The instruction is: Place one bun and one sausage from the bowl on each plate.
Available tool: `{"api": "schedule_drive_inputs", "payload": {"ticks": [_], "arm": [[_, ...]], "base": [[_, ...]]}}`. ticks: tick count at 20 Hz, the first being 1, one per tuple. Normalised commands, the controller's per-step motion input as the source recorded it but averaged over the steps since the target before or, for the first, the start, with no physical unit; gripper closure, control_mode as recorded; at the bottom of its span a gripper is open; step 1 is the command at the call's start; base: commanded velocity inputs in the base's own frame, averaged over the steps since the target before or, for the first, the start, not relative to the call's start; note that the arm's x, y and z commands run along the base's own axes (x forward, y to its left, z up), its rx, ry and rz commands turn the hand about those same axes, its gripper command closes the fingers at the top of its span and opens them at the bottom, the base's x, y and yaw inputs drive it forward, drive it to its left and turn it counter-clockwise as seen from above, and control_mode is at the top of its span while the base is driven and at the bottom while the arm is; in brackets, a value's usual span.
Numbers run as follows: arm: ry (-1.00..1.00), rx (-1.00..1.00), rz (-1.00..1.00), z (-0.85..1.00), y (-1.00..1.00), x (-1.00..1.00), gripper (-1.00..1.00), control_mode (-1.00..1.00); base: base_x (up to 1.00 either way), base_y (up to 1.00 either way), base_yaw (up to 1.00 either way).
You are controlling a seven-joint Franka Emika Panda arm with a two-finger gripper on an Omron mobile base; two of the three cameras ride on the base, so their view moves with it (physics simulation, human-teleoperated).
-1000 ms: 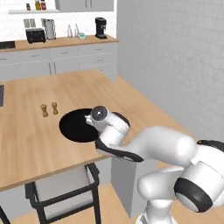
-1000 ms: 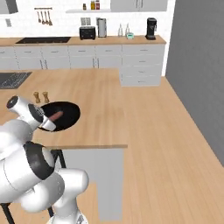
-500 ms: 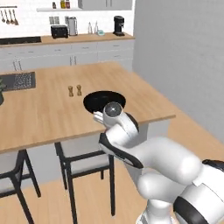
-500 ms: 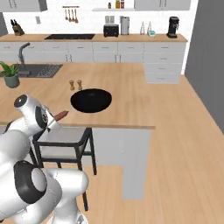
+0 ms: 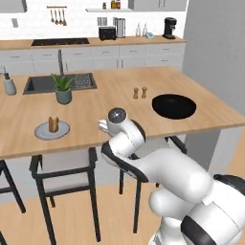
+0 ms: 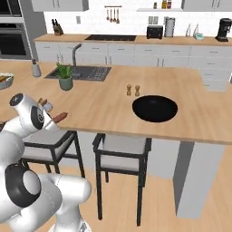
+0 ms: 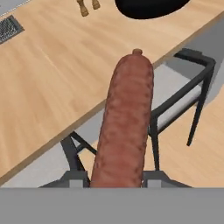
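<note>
Between claw (image 7: 113, 183) fingers, sausage (image 7: 124, 122) points straight outward.

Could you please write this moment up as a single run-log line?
phase: carrying | gripper: shut on sausage | position: over counter edge above stool | bowl: looks empty | grey-blue plate: holds items

A potted plant (image 5: 63, 89) stands beside the sink (image 5: 60, 83) (two shakers (image 5: 139, 93) farther along).

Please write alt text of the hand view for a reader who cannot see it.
A reddish-brown sausage is gripped by the gripper, above the wooden counter edge and a dark stool. The black bowl lies at the top.
</note>
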Motion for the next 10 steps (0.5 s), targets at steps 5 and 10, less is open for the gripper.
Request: {"api": "schedule_drive_inputs", "payload": {"ticks": [5, 10], "arm": [[0.0, 0.0, 0.0, 0.0, 0.0, 0.0, 1.0, 1.0], [0.0, 0.0, 0.0, 0.0, 0.0, 0.0, 1.0, 1.0]], "base": [[0.51, 1.0, 0.01], [0.55, 0.99, -0.11]]}}
